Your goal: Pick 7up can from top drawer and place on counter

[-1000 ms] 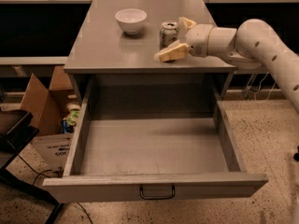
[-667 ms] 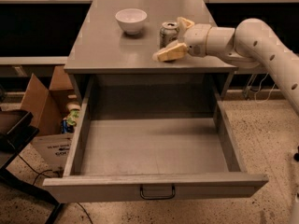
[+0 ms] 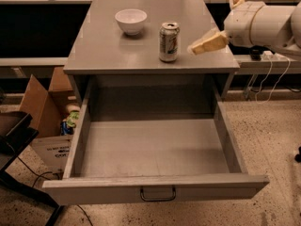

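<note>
The drawer [image 3: 78, 140] stands open with a bare floor, so there is free entry from above across its whole width. On the bench [image 3: 101, 48] the can [image 3: 169, 42] stands upright near the front edge. The bowl [image 3: 131, 20] sits behind it to the left, with a gap between them. The bench's front left and front right corners are bare. The claw [image 3: 214, 21] hangs over the bench's right edge, near the can but apart from it, fingers spread wide. A box [image 3: 40, 105] crowds the drawer's left side.
</note>
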`<state>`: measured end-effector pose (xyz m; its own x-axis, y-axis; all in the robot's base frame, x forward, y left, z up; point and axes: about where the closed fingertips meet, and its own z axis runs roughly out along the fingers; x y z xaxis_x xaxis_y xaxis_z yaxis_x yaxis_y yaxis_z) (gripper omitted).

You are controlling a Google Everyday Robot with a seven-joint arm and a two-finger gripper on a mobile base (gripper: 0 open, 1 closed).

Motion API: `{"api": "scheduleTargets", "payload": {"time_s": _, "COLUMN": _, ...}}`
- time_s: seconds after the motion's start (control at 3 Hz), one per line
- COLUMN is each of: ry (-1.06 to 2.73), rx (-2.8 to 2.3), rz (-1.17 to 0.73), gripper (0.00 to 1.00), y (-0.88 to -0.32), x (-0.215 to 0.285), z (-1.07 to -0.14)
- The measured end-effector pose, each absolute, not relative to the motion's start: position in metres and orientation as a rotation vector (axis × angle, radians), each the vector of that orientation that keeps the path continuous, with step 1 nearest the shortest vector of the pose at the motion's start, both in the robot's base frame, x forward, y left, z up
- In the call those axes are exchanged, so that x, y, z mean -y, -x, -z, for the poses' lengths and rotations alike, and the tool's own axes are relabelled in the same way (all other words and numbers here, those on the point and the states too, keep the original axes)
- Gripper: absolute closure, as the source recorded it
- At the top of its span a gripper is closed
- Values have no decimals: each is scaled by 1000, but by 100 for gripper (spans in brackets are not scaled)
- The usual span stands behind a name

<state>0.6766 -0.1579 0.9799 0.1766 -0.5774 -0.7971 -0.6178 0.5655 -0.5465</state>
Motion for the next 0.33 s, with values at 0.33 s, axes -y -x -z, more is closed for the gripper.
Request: {"api": "scheduleTargets", "payload": {"time_s": 0.33, "ry": 1106, "rx": -1518, "rz": 255, "gripper": 0, "y": -633, "x": 192, "z": -1013}}
